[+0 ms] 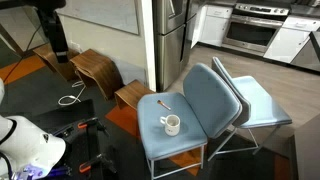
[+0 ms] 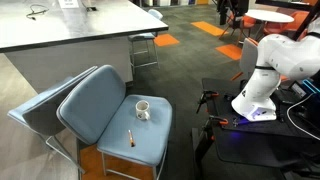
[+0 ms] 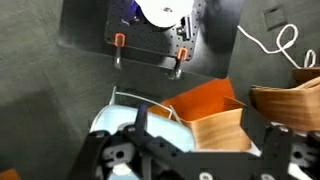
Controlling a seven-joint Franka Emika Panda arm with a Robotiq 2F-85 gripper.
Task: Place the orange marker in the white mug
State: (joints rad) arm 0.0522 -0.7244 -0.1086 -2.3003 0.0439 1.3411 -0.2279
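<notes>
The white mug [image 1: 172, 124] stands upright on the blue chair seat [image 1: 190, 140], and it also shows in the other exterior view [image 2: 144, 109]. The orange marker [image 1: 163, 103] lies flat on the same seat, a short way from the mug and not touching it; it appears again in an exterior view [image 2: 130, 137]. The white robot arm [image 2: 272, 70] stands beside the chair, well away from both. My gripper [image 3: 195, 160] shows in the wrist view, its dark fingers spread wide with nothing between them. Mug and marker are out of the wrist view.
A second blue chair [image 1: 258, 105] stands back to back with the first. Wooden stools [image 1: 98, 68] and a white cable [image 1: 72, 98] are on the floor. A grey counter [image 2: 70, 30] stands behind the chairs. The wrist view shows a wooden stool [image 3: 212, 118] and the robot's base [image 3: 150, 40].
</notes>
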